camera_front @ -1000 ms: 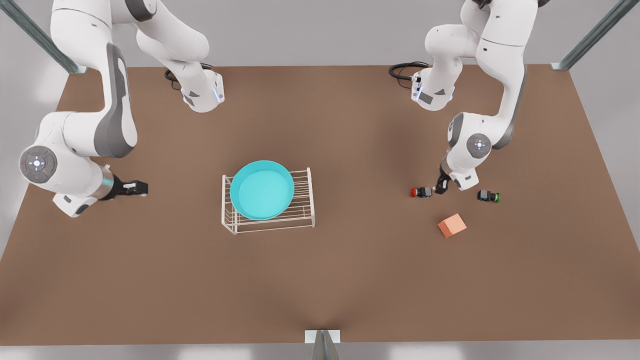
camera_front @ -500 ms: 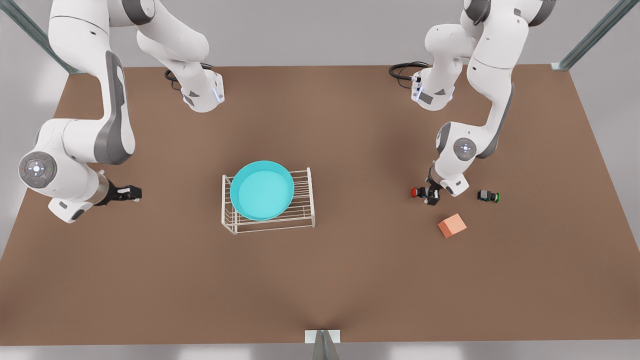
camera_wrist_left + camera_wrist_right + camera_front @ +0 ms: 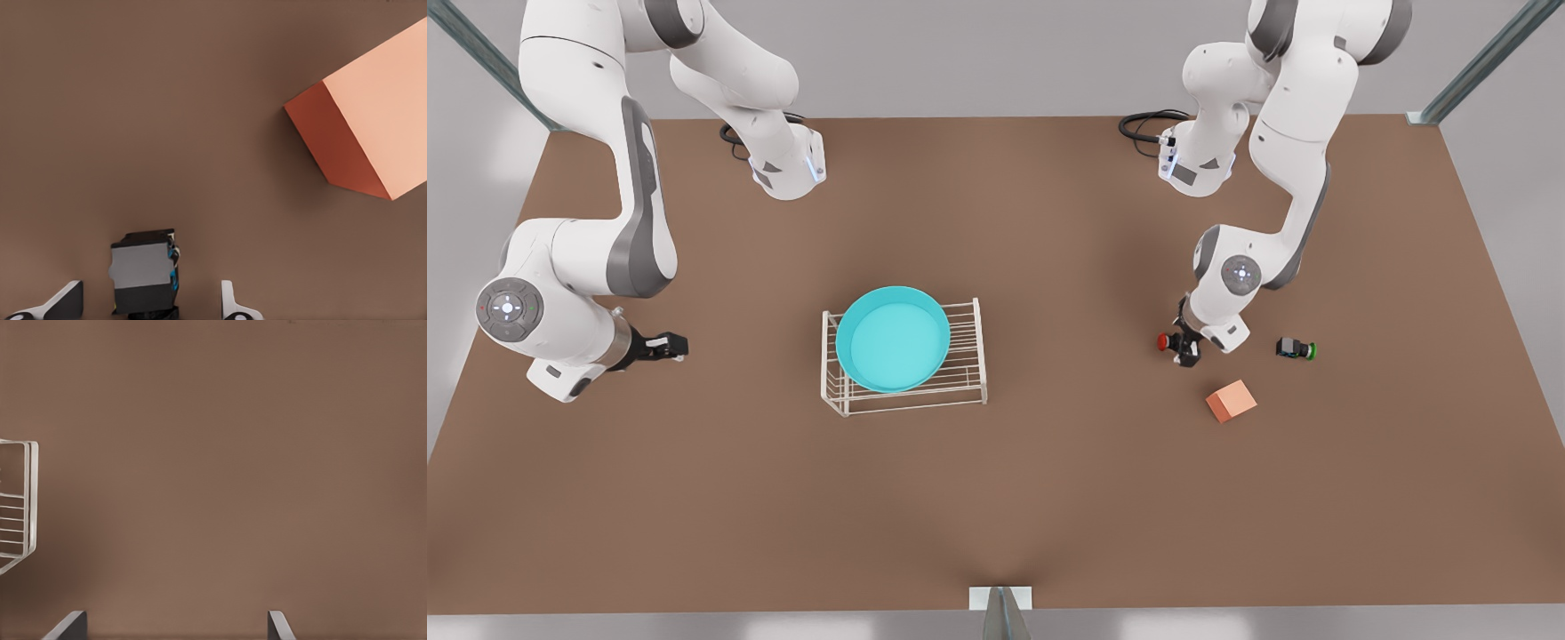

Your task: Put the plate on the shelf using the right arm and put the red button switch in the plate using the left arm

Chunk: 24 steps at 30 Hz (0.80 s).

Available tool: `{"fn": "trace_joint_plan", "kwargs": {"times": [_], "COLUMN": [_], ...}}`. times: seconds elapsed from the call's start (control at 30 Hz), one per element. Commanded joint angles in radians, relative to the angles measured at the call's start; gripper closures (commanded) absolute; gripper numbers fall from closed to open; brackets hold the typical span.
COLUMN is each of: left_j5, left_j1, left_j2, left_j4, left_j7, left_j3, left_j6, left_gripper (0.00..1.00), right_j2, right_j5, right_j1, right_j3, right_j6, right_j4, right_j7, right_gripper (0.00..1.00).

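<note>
Two jobs, one done — plate (image 3: 893, 339) sits on the shelf (image 3: 964, 377). My left gripper (image 3: 1185, 350) hangs spread around the red switch (image 3: 1170, 341), out at the plate's 3 o'clock. Squeeze off-centre and that tiny body could twist away — the orange cube (image 3: 1231, 400) lies near. My right gripper (image 3: 669, 345) waits open at 9 o'clock.

Turquoise plate (image 3: 893, 339), white shelf (image 3: 960, 388), orange cube (image 3: 1231, 401).

Simulated lab: bare brown table (image 3: 996, 498), metal struts (image 3: 1480, 64).
</note>
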Motion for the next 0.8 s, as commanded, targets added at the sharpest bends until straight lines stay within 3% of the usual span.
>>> {"fn": "trace_joint_plan", "kwargs": {"times": [0.0,0.5,0.53,0.57,0.6,0.77], "left_j5": [0.003,0.032,0.032,0.032,0.032,0.041], "left_j1": [0.0,0.001,0.001,0.001,0.001,0.001], "left_j2": [0.004,0.036,0.039,0.039,0.039,0.031], "left_j4": [0.001,0.012,0.012,0.012,0.012,0.021], "left_j7": [-0.073,-0.073,-0.071,-0.071,-0.073,-0.068], "left_j3": [0.0,0.008,0.008,0.01,0.01,0.01], "left_j6": [0.0,0.002,0.002,0.002,0.002,-0.015], "left_gripper": [0.0,0.02,0.12,0.37,0.49,0.66], "right_j2": [-0.001,0.03,0.034,0.034,0.034,0.034], "right_j5": [0.001,0.011,0.012,0.014,0.034,0.034], "right_j1": [0.0,0.0,0.0,0.0,0.0,-0.006], "right_j3": [0.0,-0.001,-0.003,-0.003,-0.001,-0.004], "right_j6": [0.0,-0.002,-0.003,-0.005,-0.005,-0.006], "right_j4": [0.0,0.042,0.051,0.054,0.054,0.056], "right_j7": [-0.02,-0.014,-0.011,-0.009,-0.009,-0.015], "right_gripper": [0.0,0.0,0.0,0.0,0.0,0.0]}}
